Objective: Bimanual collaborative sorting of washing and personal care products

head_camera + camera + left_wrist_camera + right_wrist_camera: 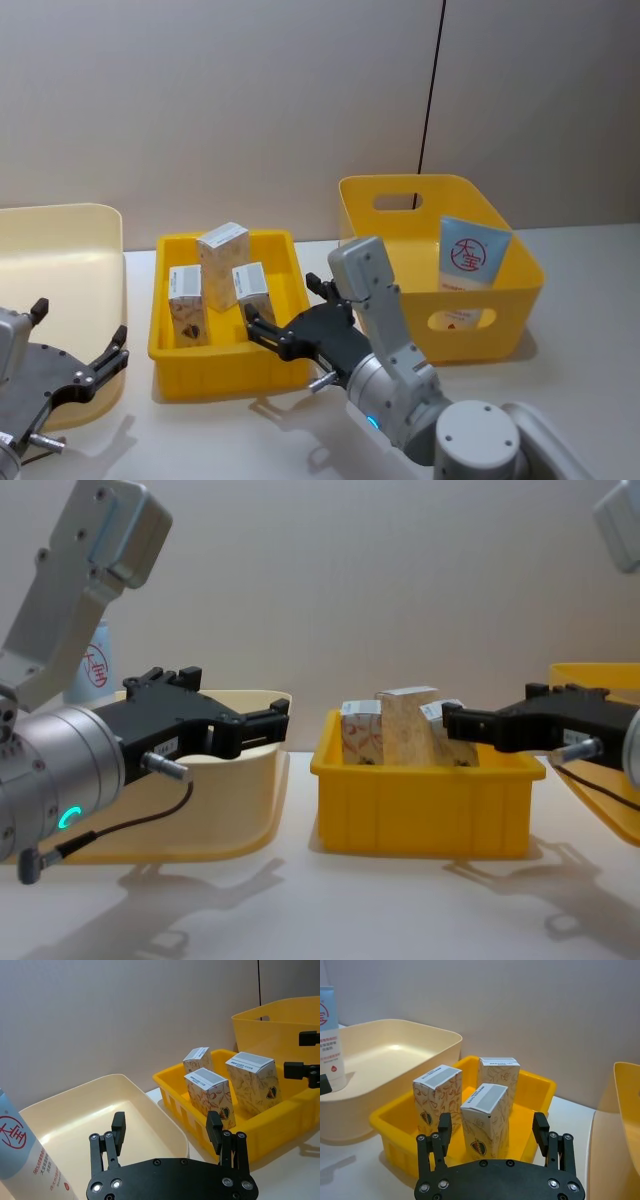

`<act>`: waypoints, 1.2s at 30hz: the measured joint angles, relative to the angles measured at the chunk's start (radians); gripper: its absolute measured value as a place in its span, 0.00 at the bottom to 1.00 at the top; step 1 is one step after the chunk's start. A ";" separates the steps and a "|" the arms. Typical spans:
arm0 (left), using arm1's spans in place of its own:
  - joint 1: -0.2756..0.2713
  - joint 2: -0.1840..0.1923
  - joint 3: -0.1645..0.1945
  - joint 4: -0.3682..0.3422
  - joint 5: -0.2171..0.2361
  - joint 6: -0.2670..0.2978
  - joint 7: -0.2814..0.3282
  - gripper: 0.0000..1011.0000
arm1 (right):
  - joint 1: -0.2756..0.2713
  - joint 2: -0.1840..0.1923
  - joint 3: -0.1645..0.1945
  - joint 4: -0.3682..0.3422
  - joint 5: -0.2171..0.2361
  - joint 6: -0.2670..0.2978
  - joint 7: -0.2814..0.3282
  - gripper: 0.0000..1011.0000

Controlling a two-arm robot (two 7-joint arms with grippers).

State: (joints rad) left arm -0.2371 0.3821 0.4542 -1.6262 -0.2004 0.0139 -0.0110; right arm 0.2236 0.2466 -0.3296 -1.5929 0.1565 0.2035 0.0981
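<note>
Three beige patterned cartons [222, 262] [485, 1116] [405, 725] stand upright in a shallow yellow tray [215, 368]. A light-blue tube with a red logo [471, 254] leans inside the deep yellow bin [500, 320] on the right. Another such tube [22, 1157] [329, 1035] [96, 670] stands in the cream bin [60, 235] on the left. My right gripper [283, 302] [492, 1125] [482, 720] hovers open at the tray's front right, holding nothing. Over the cream bin's front, my left gripper [80, 325] [166, 1127] [258, 720] is open and holds nothing.
The three containers sit in a row on a pale table [590, 300], with a plain wall close behind them. Open table surface [400, 910] lies in front of the tray.
</note>
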 joint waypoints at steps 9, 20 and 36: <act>0.000 0.000 0.000 0.000 0.000 0.000 0.000 0.99 | 0.017 -0.047 -0.011 0.024 -0.033 0.032 -0.052 0.99; 0.000 0.000 0.000 0.000 0.000 0.000 0.000 0.99 | 0.035 -0.089 -0.021 0.044 -0.067 0.068 -0.100 0.99; 0.000 0.000 0.000 0.000 0.000 0.000 0.000 0.99 | 0.056 -0.135 -0.034 0.071 -0.123 0.128 -0.163 0.99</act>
State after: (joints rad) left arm -0.2372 0.3822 0.4542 -1.6262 -0.2004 0.0139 -0.0109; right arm 0.2800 0.1119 -0.3633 -1.5223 0.0334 0.3318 -0.0644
